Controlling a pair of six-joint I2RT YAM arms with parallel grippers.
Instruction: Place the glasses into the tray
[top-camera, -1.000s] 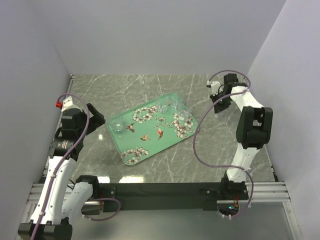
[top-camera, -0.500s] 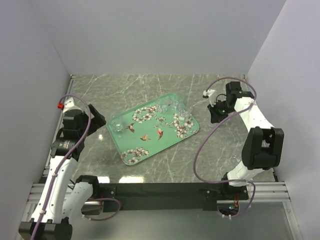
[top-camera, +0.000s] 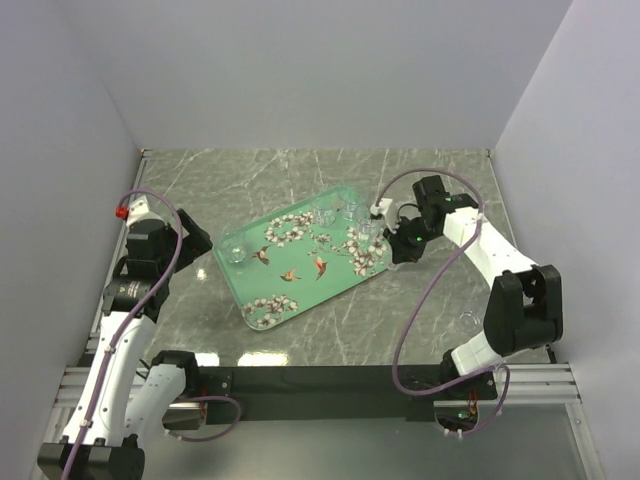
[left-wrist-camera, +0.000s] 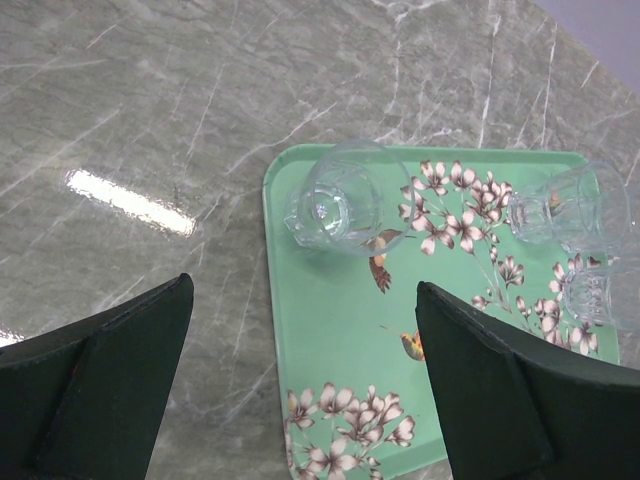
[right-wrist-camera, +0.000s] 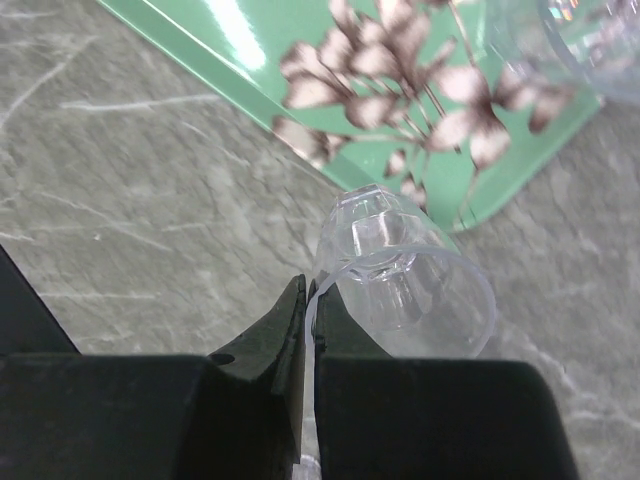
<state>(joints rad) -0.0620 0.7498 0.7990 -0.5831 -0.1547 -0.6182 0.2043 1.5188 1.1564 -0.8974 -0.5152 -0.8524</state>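
The mint-green blossom tray (top-camera: 245, 281) lies slanted in the middle of the table. Clear glasses stand on it: one near its left end (top-camera: 236, 251) and others along its far right side (top-camera: 352, 213). My right gripper (top-camera: 397, 243) hangs over the tray's right corner. In the right wrist view it (right-wrist-camera: 311, 300) is shut on the rim of a clear glass (right-wrist-camera: 405, 280), held above the table just off the tray's edge (right-wrist-camera: 250, 40). My left gripper (left-wrist-camera: 303, 290) is open and empty above the tray's left end (left-wrist-camera: 330, 320), near a glass (left-wrist-camera: 335, 200).
Grey walls close in the marble table on the left, back and right. A black rail runs along the near edge by the arm bases. A faint clear shape (top-camera: 467, 320) lies on the table by the right arm's lower link; I cannot tell what it is.
My right arm has swung left from the far right of the table to the tray's right corner. The left arm has barely moved.
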